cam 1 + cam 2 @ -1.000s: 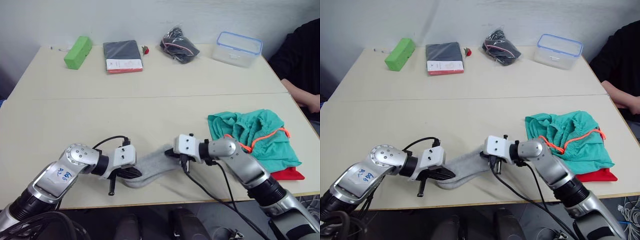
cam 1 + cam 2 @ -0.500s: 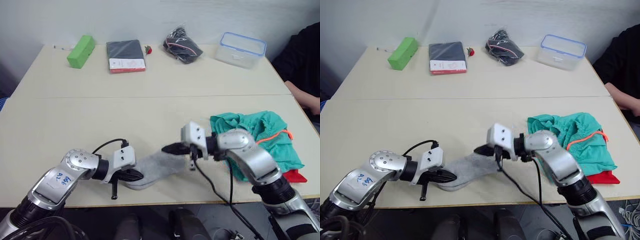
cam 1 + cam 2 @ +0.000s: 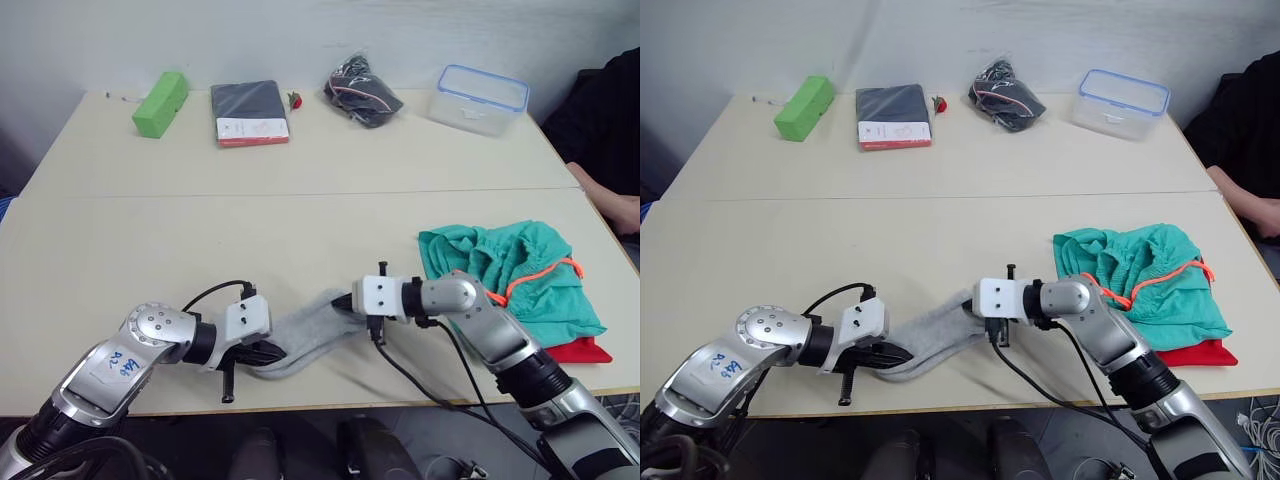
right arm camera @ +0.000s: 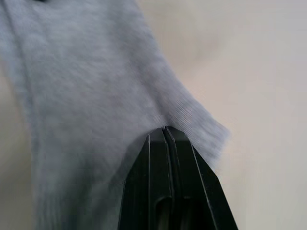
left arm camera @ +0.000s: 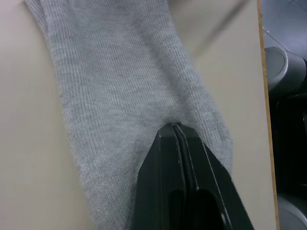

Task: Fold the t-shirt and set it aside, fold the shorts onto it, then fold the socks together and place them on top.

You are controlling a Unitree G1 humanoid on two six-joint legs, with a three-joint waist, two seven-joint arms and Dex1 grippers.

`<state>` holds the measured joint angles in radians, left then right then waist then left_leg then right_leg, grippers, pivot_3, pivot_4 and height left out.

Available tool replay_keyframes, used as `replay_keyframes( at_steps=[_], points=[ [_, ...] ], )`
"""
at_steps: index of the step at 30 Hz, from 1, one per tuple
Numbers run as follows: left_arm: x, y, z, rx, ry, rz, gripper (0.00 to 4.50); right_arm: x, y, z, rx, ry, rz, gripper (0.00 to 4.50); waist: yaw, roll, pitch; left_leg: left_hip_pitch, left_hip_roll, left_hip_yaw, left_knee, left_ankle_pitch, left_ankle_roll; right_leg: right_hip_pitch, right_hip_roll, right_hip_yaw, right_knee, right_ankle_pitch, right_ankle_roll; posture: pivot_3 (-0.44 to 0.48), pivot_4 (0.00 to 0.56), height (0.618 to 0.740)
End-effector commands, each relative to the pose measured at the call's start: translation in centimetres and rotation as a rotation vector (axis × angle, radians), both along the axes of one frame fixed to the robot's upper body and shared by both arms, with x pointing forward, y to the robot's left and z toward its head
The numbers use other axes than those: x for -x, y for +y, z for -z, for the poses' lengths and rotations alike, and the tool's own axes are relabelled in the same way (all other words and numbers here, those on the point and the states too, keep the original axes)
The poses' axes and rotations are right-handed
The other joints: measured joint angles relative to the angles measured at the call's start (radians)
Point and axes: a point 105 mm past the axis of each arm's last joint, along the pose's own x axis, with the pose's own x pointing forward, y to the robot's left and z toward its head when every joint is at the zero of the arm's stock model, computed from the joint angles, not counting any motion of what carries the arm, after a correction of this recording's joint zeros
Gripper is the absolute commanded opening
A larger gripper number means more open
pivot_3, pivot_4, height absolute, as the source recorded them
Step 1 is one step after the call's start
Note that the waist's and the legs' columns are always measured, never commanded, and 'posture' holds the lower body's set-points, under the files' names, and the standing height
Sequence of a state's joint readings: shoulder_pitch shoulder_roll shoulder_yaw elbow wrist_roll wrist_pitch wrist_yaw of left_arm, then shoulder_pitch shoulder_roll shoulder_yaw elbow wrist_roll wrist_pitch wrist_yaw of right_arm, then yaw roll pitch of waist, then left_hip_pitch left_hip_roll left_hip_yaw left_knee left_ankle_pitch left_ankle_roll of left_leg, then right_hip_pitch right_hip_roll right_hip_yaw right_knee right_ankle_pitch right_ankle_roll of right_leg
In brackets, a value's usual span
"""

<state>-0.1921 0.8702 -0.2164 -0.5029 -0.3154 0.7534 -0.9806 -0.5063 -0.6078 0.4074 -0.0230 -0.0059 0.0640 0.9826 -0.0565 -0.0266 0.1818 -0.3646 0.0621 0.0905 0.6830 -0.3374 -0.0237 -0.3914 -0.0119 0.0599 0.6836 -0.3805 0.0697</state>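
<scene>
Two grippers press down on the socks (image 3: 305, 335) near the desk's front edge: the left gripper (image 5: 175, 128) rests on one end, the right gripper (image 4: 164, 129) on the other, and the grey knit lies slack on the desk (image 3: 250, 230) between them. The wrist views show what the head views leave small: each pair of black fingers pressed flat together with the ribbed cloth under the tips, and in the left wrist view the desk's front edge running just beside the sock. The head views give the rest: the shorts (image 3: 515, 270) sit crumpled near the right edge, on top of the t-shirt (image 3: 578, 349), of which a red corner pokes out toward the front right corner. Along the back edge stand a green block (image 3: 159, 102), a dark packaged garment (image 3: 248, 111), a small red thing (image 3: 293, 99) just beside it, a black bundle (image 3: 362, 90) and a clear box with a blue rim (image 3: 478, 98). A person's dark sleeve (image 3: 605, 110) and hand (image 3: 608, 205) rest at the right edge. The desk is pale beige with a seam across its width, a plain light wall behind it; its middle and left half lie bare.
</scene>
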Motion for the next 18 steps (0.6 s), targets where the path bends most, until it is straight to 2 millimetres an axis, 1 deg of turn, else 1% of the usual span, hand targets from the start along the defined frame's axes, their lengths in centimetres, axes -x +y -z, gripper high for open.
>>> replay_keyframes(
  at_steps=[1, 5, 7, 9, 12, 15, 17, 18],
  points=[
    [0.5, 0.2, 1.3, -0.013, 0.062, -0.016, 0.03, 0.0, -1.0, -2.0, -0.079, 0.024, 0.0, 0.0, 0.0, 0.0, 0.0, 0.0, 0.0, 0.0, 0.0, 0.0, 0.0, 0.0, 0.0, 0.0, 0.0, 0.0, 0.0, 0.0, 0.15, 0.74],
    [0.2, 0.2, 1.0, 0.001, 0.061, -0.023, 0.03, 1.3, 0.0, -5.3, -0.214, 0.087, -0.077, 0.0, 0.0, 0.001, 0.001, 0.0, 0.0, 0.0, 0.0, 0.0, 0.0, 0.0, 0.0, 0.0, 0.001, 0.0, 0.0, 0.0, 0.15, 0.74],
    [0.1, 0.2, 0.8, 0.011, 0.06, -0.026, 0.03, 1.9, 0.5, -6.0, -0.231, 0.109, -0.11, 0.0, 0.0, 0.001, 0.001, 0.0, 0.0, 0.0, 0.0, 0.0, 0.0, 0.0, 0.0, 0.0, 0.001, 0.0, 0.0, 0.0, 0.15, 0.74],
    [0.1, 0.2, 0.6, 0.018, 0.059, -0.03, 0.03, 2.4, 1.0, -5.9, -0.235, 0.137, -0.129, 0.0, 0.0, 0.001, 0.001, 0.0, 0.0, 0.0, 0.0, 0.0, 0.0, -0.001, 0.0, 0.0, 0.001, 0.0, 0.0, 0.0, 0.15, 0.74],
    [0.0, 0.4, 0.6, 0.016, 0.052, -0.03, 0.03, 3.2, 1.9, -4.5, -0.197, 0.171, -0.171, 0.0, 0.0, 0.001, 0.001, -0.001, 0.0, -0.001, 0.0, 0.0, 0.0, -0.001, 0.0, 0.0, 0.0, 0.0, 0.0, 0.0, 0.15, 0.74],
    [-0.2, 0.3, 0.8, 0.013, 0.042, -0.033, 0.03, 4.5, 3.3, -2.0, -0.135, 0.229, -0.244, 0.0, 0.0, 0.001, 0.001, -0.002, 0.0, -0.001, 0.0, 0.0, 0.0, -0.001, 0.0, 0.0, 0.0, 0.0, 0.0, 0.0, 0.15, 0.74],
    [-0.2, 0.3, 0.8, 0.015, 0.039, -0.032, 0.03, 4.3, 4.0, -0.7, -0.122, 0.264, -0.226, 0.0, -0.001, 0.001, 0.001, -0.002, 0.0, 0.0, 0.0, 0.0, 0.0, -0.001, 0.0, 0.0, 0.0, 0.0, 0.0, 0.0, 0.15, 0.74],
    [-0.3, 0.2, 0.8, 0.015, 0.037, -0.033, 0.03, 3.7, 4.1, 0.2, -0.101, 0.257, -0.195, 0.0, -0.001, 0.001, 0.001, -0.001, 0.0, 0.0, 0.0, 0.0, 0.0, -0.001, 0.0, 0.0, 0.0, 0.0, 0.0, 0.0, 0.15, 0.74]
  ],
)
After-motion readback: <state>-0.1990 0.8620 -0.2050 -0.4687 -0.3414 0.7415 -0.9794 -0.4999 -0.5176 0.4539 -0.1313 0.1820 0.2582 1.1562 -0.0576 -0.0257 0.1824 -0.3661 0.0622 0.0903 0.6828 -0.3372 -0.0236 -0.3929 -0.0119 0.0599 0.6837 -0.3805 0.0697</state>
